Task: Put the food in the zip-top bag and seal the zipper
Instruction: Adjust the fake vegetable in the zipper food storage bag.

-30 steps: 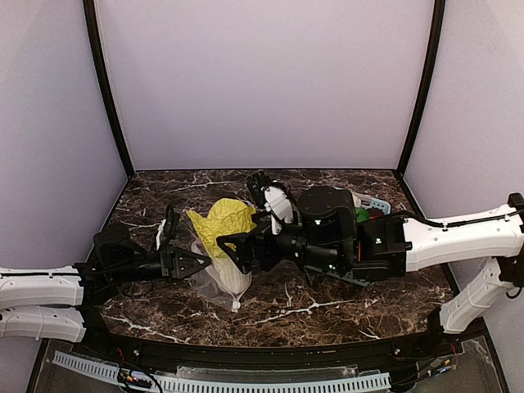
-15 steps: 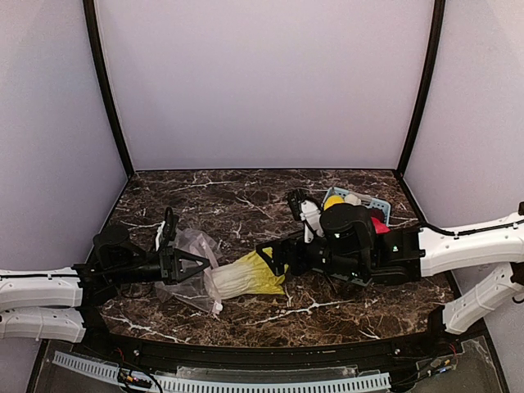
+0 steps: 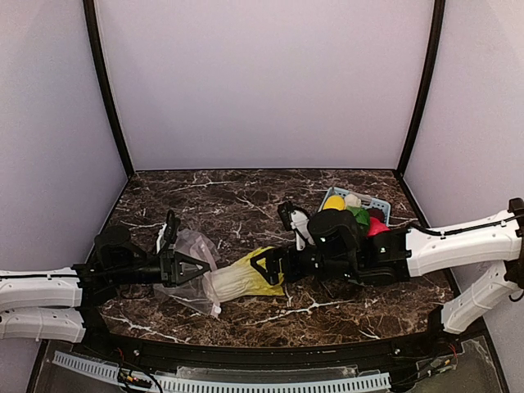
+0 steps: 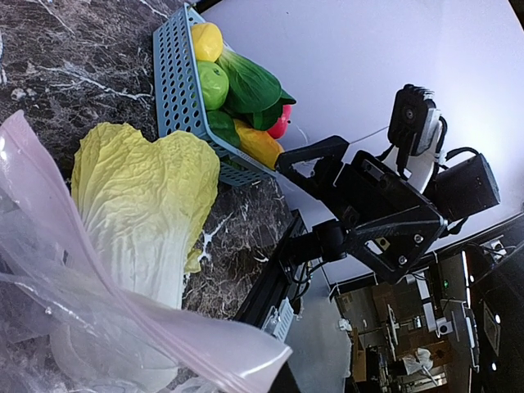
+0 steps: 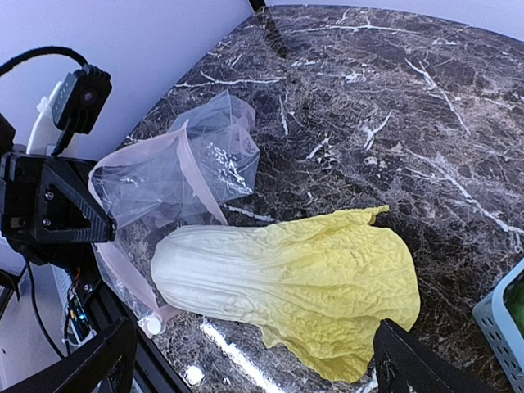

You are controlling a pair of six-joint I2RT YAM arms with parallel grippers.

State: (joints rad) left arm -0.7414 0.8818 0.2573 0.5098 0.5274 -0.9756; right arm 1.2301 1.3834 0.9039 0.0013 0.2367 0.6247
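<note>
Overhead view faces the table [image 3: 233, 192] from behind; 2 close wrist views share the napa cabbage [image 5: 286, 270].

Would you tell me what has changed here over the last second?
The right tool lowered the napa cabbage from above the zip-top bag onto the table, stalk end at the bag's mouth, and let go. The left tool stayed shut on the bag's edge; the basket did not move.

Pale yellow-white napa cabbage [image 5: 286, 274]
</note>
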